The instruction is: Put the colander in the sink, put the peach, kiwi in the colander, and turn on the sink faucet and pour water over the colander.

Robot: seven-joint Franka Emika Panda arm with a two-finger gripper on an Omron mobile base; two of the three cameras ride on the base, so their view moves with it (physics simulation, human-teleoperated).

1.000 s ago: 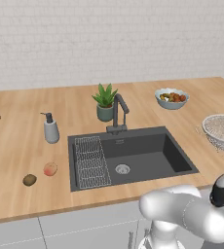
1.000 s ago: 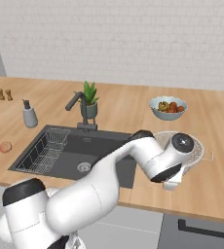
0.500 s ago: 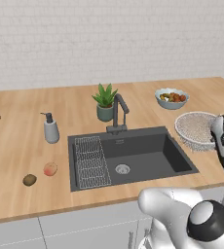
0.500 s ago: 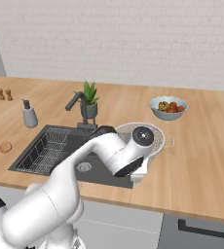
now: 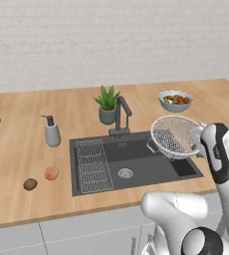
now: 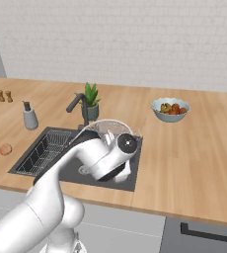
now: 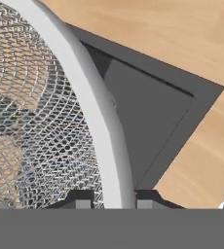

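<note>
While over the sink, colander beside faucet.

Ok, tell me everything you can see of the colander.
The colander is a round bowl of silvery wire mesh with a smooth white rim and a small side handle. It hangs tilted in the air over the right end of the sink, empty. The claw is shut on its rim; nothing else touches it.

Legible text, labels, brands, numbers, signs: none that I can read. The soap pump bottle, the fruit bowl and the plant pot on my surface all carry plain, unmarked faces.
</note>
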